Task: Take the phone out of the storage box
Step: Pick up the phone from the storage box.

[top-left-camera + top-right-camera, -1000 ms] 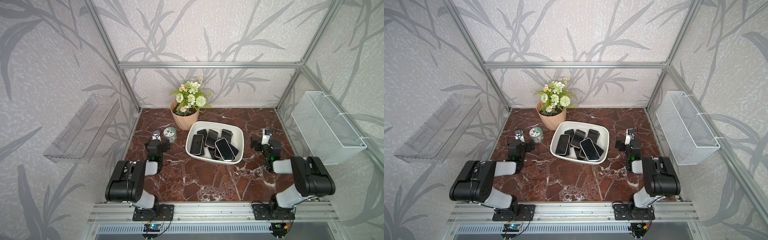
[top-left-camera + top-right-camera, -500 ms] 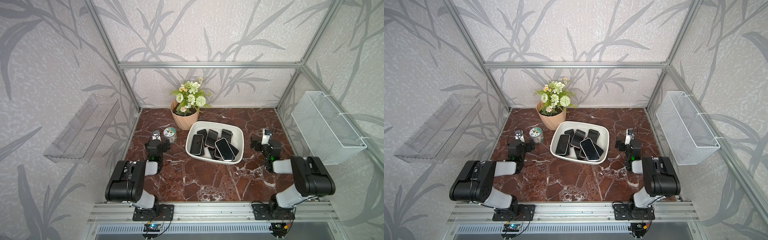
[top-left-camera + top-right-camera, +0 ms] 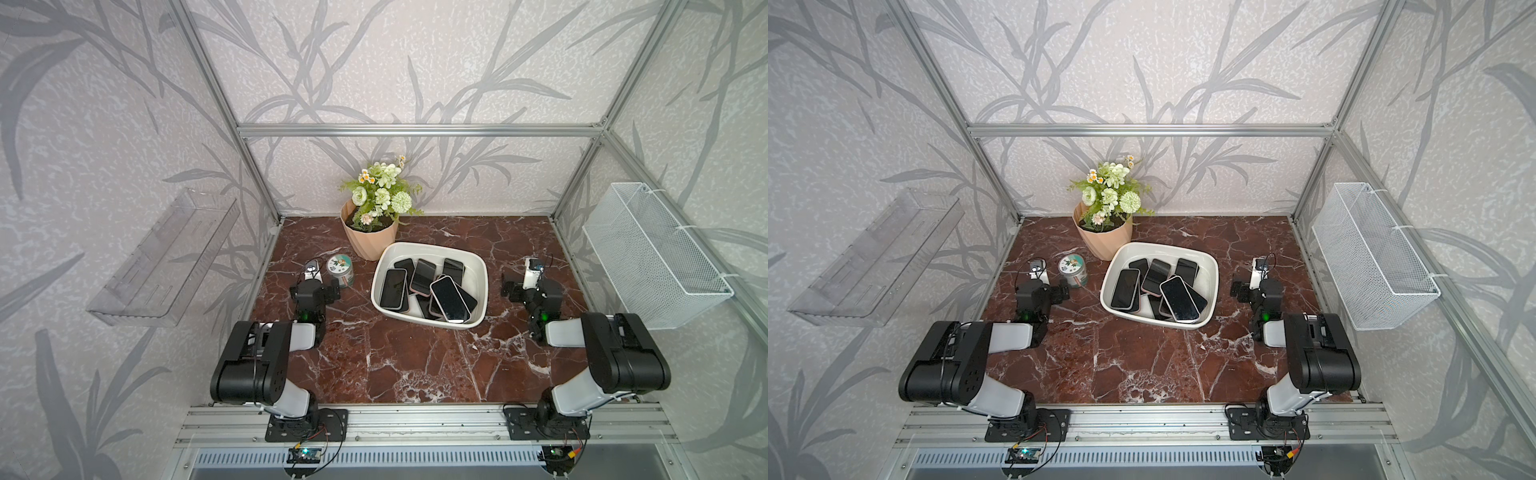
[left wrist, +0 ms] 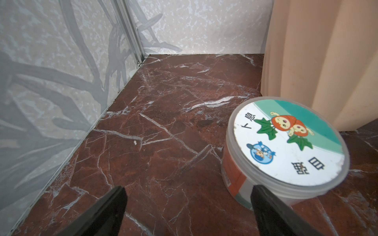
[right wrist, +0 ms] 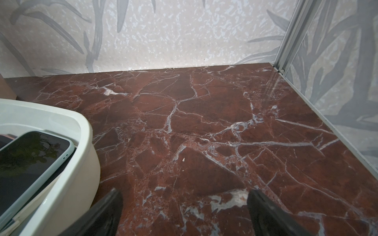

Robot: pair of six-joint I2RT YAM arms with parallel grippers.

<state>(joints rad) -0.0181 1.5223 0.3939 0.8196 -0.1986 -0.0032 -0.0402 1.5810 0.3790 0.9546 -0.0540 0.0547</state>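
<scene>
**Red-brown marble tabletop point(image 3: 415, 365), phones boxed**

The shallow white plastic storage box point(image 3: 478, 286), mid-table, holds perhaps seven overlapping dark-screened phones point(image 3: 446, 299). Both arms sit folded low beside it; left gripper point(image 4: 189, 189) and right gripper point(image 5: 185, 192) gape, empty.

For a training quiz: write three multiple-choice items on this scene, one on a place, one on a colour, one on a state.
1. Where do the phones lie?
A) in the white storage box
B) in the wire-mesh basket
C) in the clear wall tray

2. What colour is the flower pot?
A) blue
B) peach
C) black

3. How is the left tool?
A) shut on a phone
B) shut on the tin
C) open, empty

Answers: 1 A, all phones lie inside the box; 2 B, its ribbed wall is peach; 3 C, its jaws stand apart with nothing between.
</scene>
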